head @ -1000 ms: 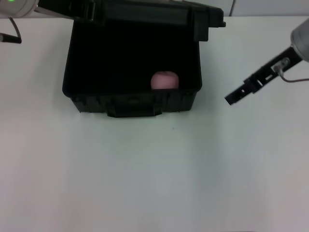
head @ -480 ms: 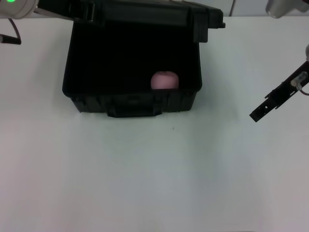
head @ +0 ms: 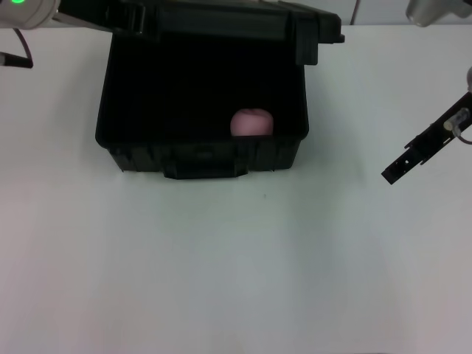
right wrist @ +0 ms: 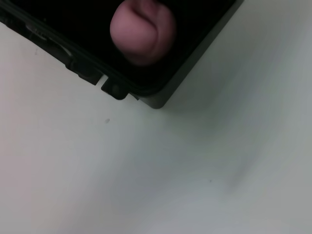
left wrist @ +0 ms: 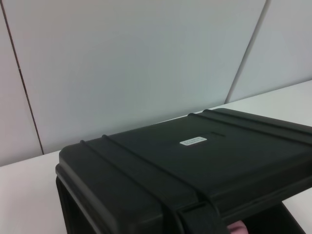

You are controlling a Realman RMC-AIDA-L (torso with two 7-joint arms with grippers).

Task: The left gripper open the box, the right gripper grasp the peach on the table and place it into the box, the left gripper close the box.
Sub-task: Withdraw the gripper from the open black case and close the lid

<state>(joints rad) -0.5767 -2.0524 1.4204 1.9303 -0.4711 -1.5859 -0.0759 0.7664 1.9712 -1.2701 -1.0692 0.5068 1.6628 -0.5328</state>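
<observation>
The black box (head: 199, 158) stands open at the back of the white table, its lid (head: 221, 22) raised behind it. Inside, against the front wall and right of centre, lies the pink peach (head: 251, 122). My right gripper (head: 392, 174) hangs over bare table well to the right of the box, holding nothing. The right wrist view shows the peach (right wrist: 142, 31) inside the box corner (right wrist: 161, 100). The left arm (head: 22, 9), green ring lit, reaches to the lid's left end at the top left. From the left wrist I see the lid's outer face (left wrist: 195, 165) with its white label (left wrist: 193, 141).
White table (head: 221, 258) stretches in front of the box and to both sides. A pale panelled wall (left wrist: 146, 58) rises behind the box. A dark cable (head: 15, 59) hangs near the left arm.
My right gripper has drawn back to the right and nearer the front, away from the box, then stopped. The box, peach and left arm have stayed put.
</observation>
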